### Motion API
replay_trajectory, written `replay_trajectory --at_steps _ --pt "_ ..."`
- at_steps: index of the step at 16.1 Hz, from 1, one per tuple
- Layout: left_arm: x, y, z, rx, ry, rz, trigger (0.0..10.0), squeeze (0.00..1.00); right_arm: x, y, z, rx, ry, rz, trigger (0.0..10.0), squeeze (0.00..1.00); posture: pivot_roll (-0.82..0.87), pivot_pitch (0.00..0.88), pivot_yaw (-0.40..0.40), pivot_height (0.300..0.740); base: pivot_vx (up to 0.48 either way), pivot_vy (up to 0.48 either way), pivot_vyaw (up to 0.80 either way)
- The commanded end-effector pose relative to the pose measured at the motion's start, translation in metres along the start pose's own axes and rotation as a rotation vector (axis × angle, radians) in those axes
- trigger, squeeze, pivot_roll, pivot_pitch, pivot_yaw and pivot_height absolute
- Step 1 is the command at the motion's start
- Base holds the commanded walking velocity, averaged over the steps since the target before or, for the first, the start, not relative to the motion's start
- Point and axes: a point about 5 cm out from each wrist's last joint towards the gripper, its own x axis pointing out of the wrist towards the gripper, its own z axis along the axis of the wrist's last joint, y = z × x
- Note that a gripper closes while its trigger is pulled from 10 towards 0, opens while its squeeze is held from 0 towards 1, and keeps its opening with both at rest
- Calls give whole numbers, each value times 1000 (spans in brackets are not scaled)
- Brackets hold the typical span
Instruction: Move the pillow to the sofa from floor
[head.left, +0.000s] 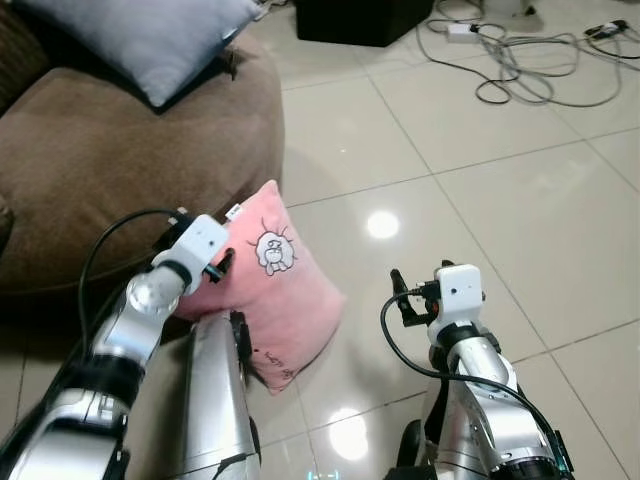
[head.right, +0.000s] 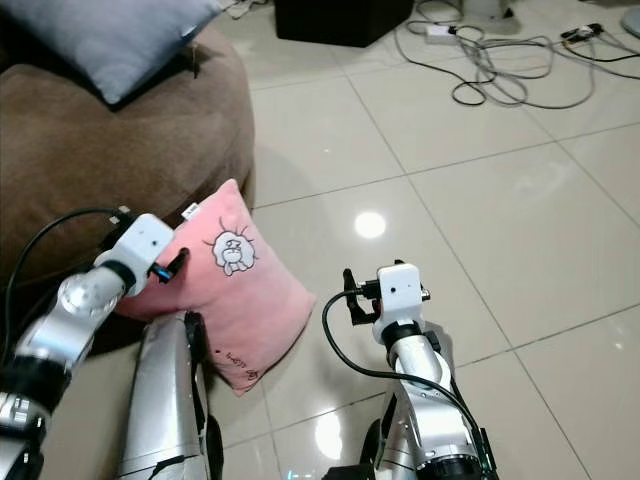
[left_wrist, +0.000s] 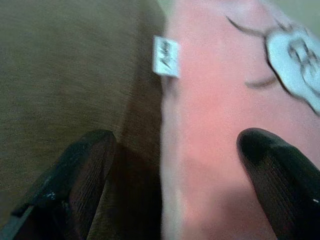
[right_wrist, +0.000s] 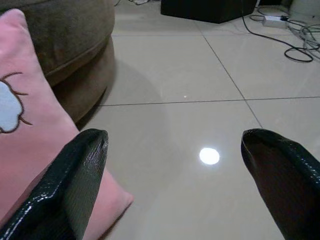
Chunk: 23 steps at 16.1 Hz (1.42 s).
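Note:
A pink pillow (head.left: 280, 295) with a white cartoon patch stands on its edge on the tiled floor and leans against the brown sofa (head.left: 110, 160). My left gripper (left_wrist: 177, 145) is open at the pillow's upper left edge. One finger (left_wrist: 85, 170) is on the sofa side, the other finger (left_wrist: 275, 165) lies over the pink face (left_wrist: 215, 115) near the white tag. My right gripper (right_wrist: 172, 142) hangs open over bare floor just right of the pillow (right_wrist: 25, 150), holding nothing.
A grey cushion (head.left: 150, 35) lies on the sofa. Grey cables (head.left: 520, 55) and a black box (head.left: 360, 18) sit on the floor far ahead. Glossy tiles (head.left: 500, 200) stretch to the right.

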Motion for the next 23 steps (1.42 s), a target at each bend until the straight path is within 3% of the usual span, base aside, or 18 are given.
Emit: replay_trajectory --at_steps 1,2,6,13,15,18,23 --pt "0 -7 -10 35 51 -76 10000 1000 0 1 1 2 8 -2 10000 0 111 206 12 415 0 0 0" --pt "4 -14 -14 74 91 -160 10000 1000 1 3 2 6 4 2 10000 0 114 207 15 415 0 0 0" --pt "12 -15 -9 123 121 -242 10000 1000 2 6 4 14 -2 1 10000 0 111 206 32 415 0 0 0" --pt "23 -4 10 171 115 -165 10000 1000 -3 8 5 28 -16 -34 10000 0 67 190 64 415 0 0 0" --pt "27 20 35 174 50 -64 10000 1000 -7 5 5 27 -19 -53 10000 0 52 191 70 415 0 0 0" --pt "28 33 48 160 6 -6 10000 1000 -9 5 4 26 -13 -59 10000 0 52 191 70 415 0 0 0" --pt "30 6 32 192 67 -97 10000 1000 -7 9 4 32 -6 -46 10000 0 70 208 72 415 0 0 0"
